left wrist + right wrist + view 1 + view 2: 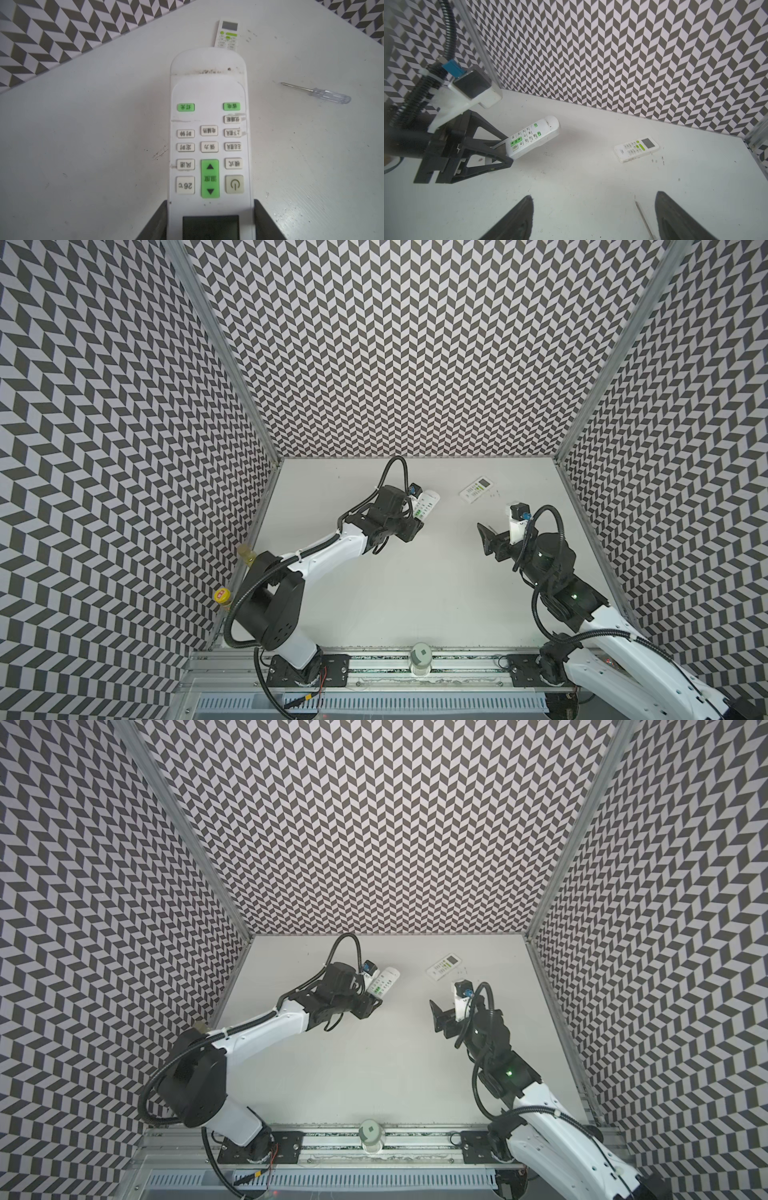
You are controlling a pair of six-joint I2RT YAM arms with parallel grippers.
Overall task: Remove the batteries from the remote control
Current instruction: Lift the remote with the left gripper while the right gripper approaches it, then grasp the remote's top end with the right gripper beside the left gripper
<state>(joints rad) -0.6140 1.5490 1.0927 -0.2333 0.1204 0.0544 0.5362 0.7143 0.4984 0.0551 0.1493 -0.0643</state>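
Your left gripper (509, 150) is gripping the remote control (533, 135) by its display end, the jaws standing partway closed against its two long sides, and it is holding the body clear of the table (415, 593), tilted, with the rounded end pointing away from the arm. The button face is turning toward the left wrist camera, so the back is staying out of sight in every view, and you cannot tell where the batteries are sitting. Your right gripper (595, 195) is hanging over the table with its jaws spread wide and nothing between them but bare tabletop and the thin shaft of the clear-handled screwdriver (320, 95), which is lying flat just beside one finger (675, 218) in the right wrist view. A second remote (478, 489) is lying face up near the back wall, well apart from both grippers, with a few dark specks beside it that are too small for you to make out
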